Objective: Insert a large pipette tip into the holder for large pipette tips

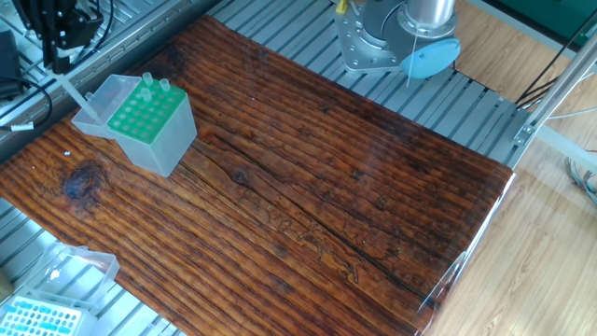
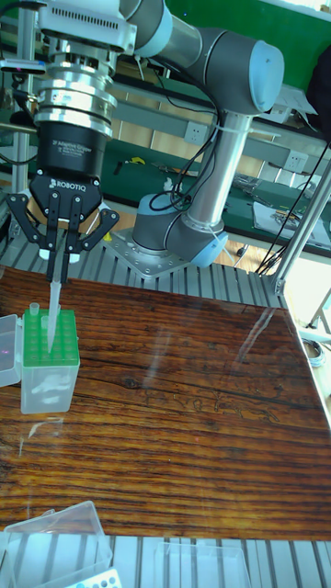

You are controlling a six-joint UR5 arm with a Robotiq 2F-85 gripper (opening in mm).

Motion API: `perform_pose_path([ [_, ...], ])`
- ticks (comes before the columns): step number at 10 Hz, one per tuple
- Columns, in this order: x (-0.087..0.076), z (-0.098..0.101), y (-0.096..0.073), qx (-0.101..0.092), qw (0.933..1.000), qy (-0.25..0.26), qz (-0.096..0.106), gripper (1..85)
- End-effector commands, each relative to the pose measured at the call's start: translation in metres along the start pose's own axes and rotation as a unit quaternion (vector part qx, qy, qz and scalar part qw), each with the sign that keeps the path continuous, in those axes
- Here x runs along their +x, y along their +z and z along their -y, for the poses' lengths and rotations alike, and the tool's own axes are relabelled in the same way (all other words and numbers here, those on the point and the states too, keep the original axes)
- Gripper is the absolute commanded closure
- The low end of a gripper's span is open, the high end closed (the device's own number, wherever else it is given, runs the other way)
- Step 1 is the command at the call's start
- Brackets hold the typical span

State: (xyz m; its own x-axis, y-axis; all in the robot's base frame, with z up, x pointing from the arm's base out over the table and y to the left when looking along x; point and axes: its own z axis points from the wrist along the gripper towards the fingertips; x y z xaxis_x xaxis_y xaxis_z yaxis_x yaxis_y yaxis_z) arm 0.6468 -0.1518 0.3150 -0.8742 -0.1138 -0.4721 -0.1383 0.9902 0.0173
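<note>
Under my tool lies a dark, streaky wooden tabletop [image 1: 308, 177], glossy enough to catch pale reflections. It rests on a ribbed grey metal bench [image 1: 280, 28] that reaches out past it on my far side. Off to my left the light wood floor [image 1: 550, 243] shows. Behind me stand green-topped workbenches [image 2: 267, 197] strewn with cables.

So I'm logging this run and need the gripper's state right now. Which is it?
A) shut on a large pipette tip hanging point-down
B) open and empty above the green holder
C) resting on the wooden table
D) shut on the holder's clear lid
A: the gripper is shut on the large pipette tip, which hangs point-down over the green-topped holder.
</note>
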Motion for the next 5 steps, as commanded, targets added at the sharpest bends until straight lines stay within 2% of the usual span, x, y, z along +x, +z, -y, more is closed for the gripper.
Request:
perform_pose_path([
  [1,0.014,0.003,-0.011,-0.005,1.0000,0.002,-0.004,84.7],
  [3,0.017,-0.002,-0.011,-0.003,0.9999,0.015,0.001,84.7],
  [5,0.020,-0.006,0.000,-0.002,0.9997,0.025,0.008,84.7],
])
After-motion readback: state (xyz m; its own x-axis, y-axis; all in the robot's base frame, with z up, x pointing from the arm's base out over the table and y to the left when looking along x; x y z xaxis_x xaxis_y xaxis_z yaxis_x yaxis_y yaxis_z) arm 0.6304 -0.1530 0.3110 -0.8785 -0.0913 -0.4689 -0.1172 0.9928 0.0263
